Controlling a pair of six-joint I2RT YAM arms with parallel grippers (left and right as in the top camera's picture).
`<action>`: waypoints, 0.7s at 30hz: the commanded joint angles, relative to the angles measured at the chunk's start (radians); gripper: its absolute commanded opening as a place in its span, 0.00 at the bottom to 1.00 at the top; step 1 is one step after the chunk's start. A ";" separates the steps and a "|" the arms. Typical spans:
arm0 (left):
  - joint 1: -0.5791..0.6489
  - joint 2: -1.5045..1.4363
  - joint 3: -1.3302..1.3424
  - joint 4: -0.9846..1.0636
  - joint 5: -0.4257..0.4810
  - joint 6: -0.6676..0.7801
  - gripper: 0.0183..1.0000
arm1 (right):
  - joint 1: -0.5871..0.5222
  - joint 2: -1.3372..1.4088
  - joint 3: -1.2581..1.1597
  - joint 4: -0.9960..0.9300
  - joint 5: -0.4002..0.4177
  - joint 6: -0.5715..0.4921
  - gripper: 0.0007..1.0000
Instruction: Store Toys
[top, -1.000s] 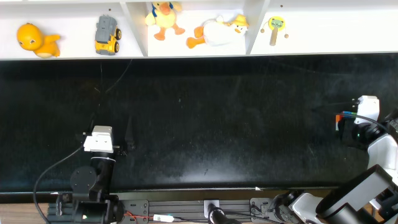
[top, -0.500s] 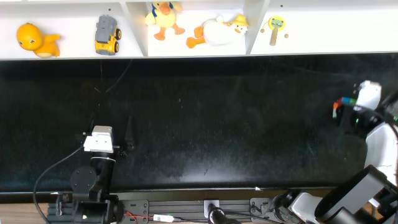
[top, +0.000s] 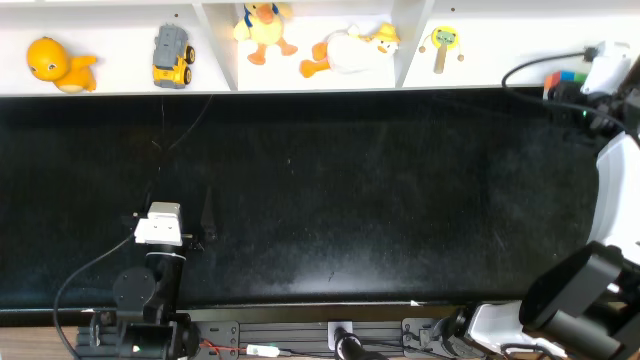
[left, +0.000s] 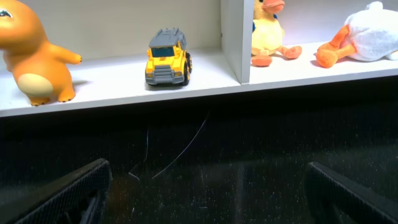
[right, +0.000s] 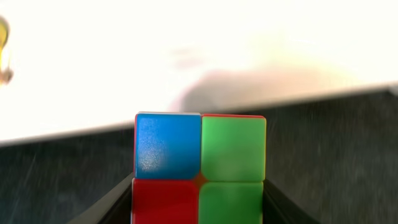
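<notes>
My right gripper (top: 566, 84) is at the far right, level with the front edge of the white shelf (top: 500, 60). It is shut on a colour cube (top: 563, 77). In the right wrist view the cube (right: 200, 165) shows blue, green and red faces between the fingers (right: 109, 202), and the shelf's white floor (right: 186, 56) lies just beyond it. My left gripper (top: 165, 200) is held above the table at the near left, open, with nothing between its fingers (left: 74, 193).
The shelf's compartments hold an orange figure (top: 55, 62), a yellow truck (top: 172, 55), a yellow plush duck (top: 263, 30), a white plush duck (top: 350, 50) and a small wooden toy (top: 442, 45). A black table (top: 350, 190) spreads below.
My right gripper has carried the cube from the table's right edge up the top view to the shelf's right end. The left arm has stayed still.
</notes>
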 joint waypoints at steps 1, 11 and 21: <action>-0.003 -0.010 -0.001 -0.004 -0.005 0.016 1.00 | 0.031 0.101 0.183 -0.028 0.063 0.037 0.46; -0.003 -0.010 -0.001 -0.005 -0.005 0.016 1.00 | 0.096 0.281 0.400 -0.117 0.165 0.035 0.45; -0.003 -0.010 -0.001 -0.005 -0.005 0.016 1.00 | 0.112 0.333 0.425 -0.113 0.165 0.033 0.63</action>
